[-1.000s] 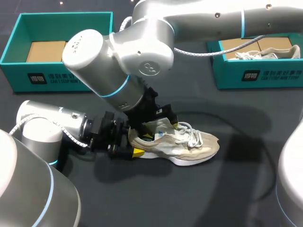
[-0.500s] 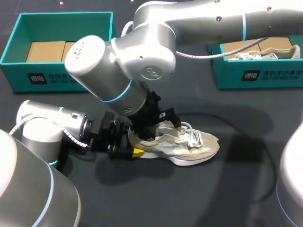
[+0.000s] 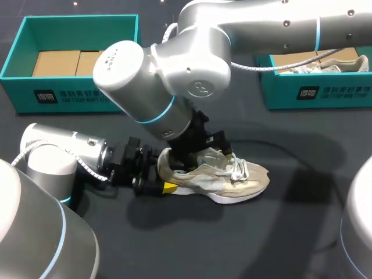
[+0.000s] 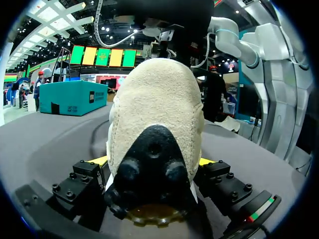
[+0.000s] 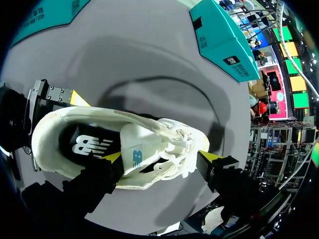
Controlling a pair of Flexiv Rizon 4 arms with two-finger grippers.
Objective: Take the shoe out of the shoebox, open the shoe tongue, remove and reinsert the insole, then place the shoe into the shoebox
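Lying on the dark table (image 3: 279, 232), the shoe (image 3: 232, 180) has its heel squeezed by the left claw (image 4: 152, 161). The right claw (image 5: 160, 156) is spread wide open over it, one finger (image 5: 113, 156) inside.

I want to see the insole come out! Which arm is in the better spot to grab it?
Probably the right. The right fingers straddle the tongue of the shoe, one tip inside by the insole; the left fingers grip the heel.
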